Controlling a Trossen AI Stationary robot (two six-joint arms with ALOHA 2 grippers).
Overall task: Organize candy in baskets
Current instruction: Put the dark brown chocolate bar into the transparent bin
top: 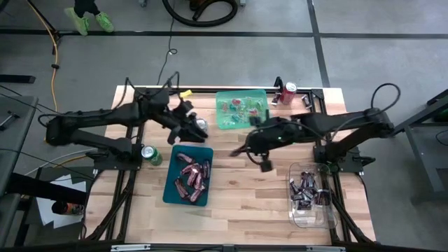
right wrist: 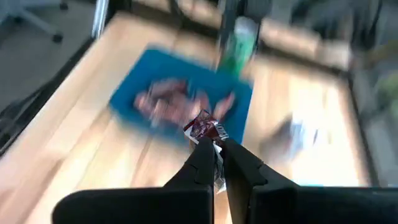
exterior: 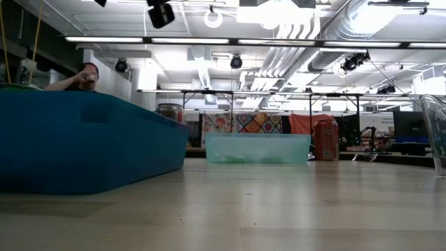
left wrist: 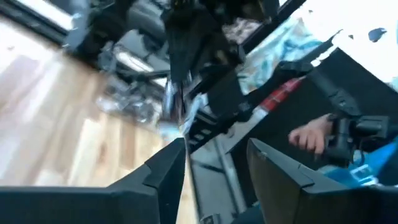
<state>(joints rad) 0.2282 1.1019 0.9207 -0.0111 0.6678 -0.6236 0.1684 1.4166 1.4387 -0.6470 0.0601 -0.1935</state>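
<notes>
We see the table [top: 238,203] carrying three baskets: the teal bin [top: 171,187] near the left arm with pinkish bars [top: 192,176] in it, the green bin [top: 225,120] at the far edge with small green and red pieces, and the clear bin [top: 302,213] at the right with dark bars [top: 308,190]. A green can [top: 150,154] stands just beside the teal bin, a red can [top: 288,91] beside the green bin.

Our right gripper [right wrist: 216,151] hangs above the bare wood between the bins, its fingers pinched tight on a small red-wrapped candy [right wrist: 204,127] by one end. Our left gripper [left wrist: 216,155] sits raised beside the silver can [top: 201,125], fingers partly apart with nothing between them.

The hold on the candy looks thin; a quick swing could shake it loose onto the table. The two arms are close, so crossing paths risks a knock, and the left one could tip the silver can.
</notes>
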